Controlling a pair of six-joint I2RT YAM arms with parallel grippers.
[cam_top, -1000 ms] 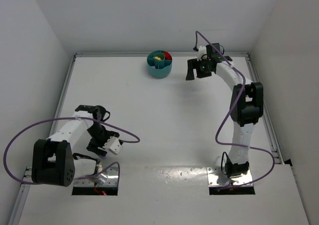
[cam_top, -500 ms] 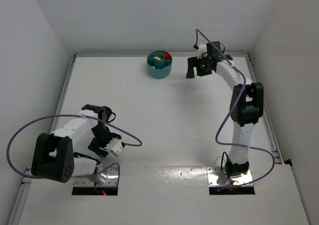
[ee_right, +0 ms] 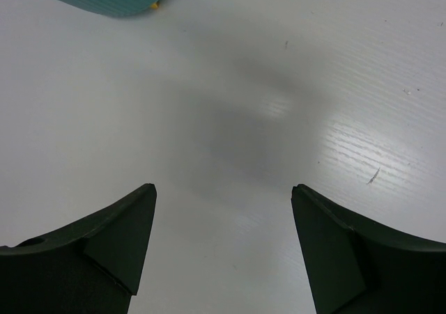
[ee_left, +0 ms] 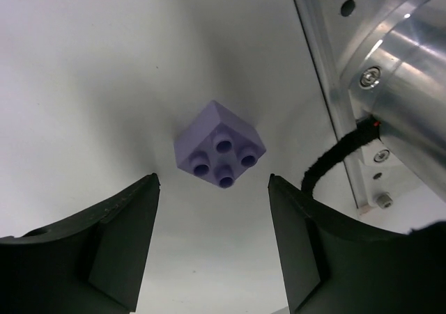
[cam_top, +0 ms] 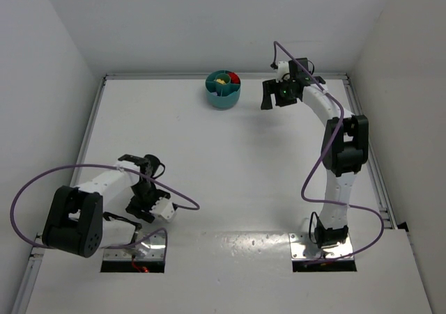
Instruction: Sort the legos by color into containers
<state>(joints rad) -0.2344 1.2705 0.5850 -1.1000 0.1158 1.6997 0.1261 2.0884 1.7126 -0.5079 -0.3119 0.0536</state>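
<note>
Pale purple lego (ee_left: pixel 219 150), four studs showing: lay on the white table (ee_left: pixel 83 63) beside the left arm's metal base (ee_left: pixel 327 63), just ahead of the left gripper (ee_left: pixel 212 189) (jaws parted, touching nothing). Right gripper (ee_right: pixel 223 202): hung wide open and empty over the table, near the teal bowl (cam_top: pixel 223 98) at the far side. Held red legos (cam_top: pixel 235 78) and yellow legos (cam_top: pixel 221 81) in separate compartments.

White left arm (cam_top: pixel 104 180), white right arm (cam_top: pixel 317 105), chunky black joints (cam_top: pixel 73 220) on both. Purple cables (cam_top: pixel 77 166) loop round them, and the fingers (ee_left: pixel 104 251) are black.
</note>
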